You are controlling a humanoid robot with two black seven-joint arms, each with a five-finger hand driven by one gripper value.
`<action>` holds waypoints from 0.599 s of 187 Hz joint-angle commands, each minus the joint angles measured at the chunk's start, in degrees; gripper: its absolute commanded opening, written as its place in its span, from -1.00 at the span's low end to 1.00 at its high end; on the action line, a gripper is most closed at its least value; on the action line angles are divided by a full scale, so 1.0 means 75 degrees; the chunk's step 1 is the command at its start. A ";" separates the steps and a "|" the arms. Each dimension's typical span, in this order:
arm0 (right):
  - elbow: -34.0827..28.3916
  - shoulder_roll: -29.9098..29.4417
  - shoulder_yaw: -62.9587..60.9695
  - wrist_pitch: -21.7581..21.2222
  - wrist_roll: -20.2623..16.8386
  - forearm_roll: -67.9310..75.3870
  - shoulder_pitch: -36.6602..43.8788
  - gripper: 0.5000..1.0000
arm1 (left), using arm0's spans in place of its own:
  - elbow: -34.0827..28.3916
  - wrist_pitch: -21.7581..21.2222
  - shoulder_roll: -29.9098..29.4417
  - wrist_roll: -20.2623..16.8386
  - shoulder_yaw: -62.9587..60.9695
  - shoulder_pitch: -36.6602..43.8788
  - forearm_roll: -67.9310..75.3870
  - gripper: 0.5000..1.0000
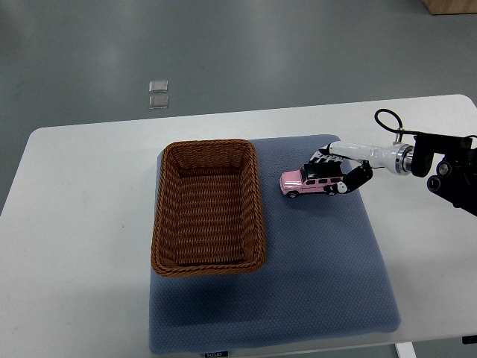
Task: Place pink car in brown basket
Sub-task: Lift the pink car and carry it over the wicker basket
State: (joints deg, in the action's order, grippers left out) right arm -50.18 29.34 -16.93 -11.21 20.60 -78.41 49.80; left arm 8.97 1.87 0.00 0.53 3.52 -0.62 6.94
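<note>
1. The right hand [337, 171] has its fingers curled around the rear of the small pink toy car [307, 181].
2. The car sits on the blue fabric mat [328, 268], just right of the brown woven rectangular basket [256, 201], on the white bench [74, 246].

Item: my single top camera. Steep downward look from the robot's side, set fairly far back; white rectangular tabletop [74, 224] fills the frame, grey floor [223, 45] across the top. No second view shares this scene.
</note>
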 commanded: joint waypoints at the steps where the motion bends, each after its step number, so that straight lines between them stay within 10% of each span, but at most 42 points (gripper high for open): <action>1: -0.0001 0.0037 -0.0063 0.0006 0.0008 0.0024 0.0134 -1.00 | 0.0000 -0.0004 0.0000 0.0000 0.0000 0.0000 0.0000 1.00; 112: 0.0023 -0.0901 -0.0110 0.0534 0.0512 0.0106 0.1317 -1.00 | 0.0000 -0.0004 0.0000 0.0000 0.0000 0.0000 0.0000 1.00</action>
State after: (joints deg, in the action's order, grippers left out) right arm -49.99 25.62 -17.88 -9.50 24.32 -77.29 58.60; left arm 8.96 1.87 0.00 0.53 3.52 -0.63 6.94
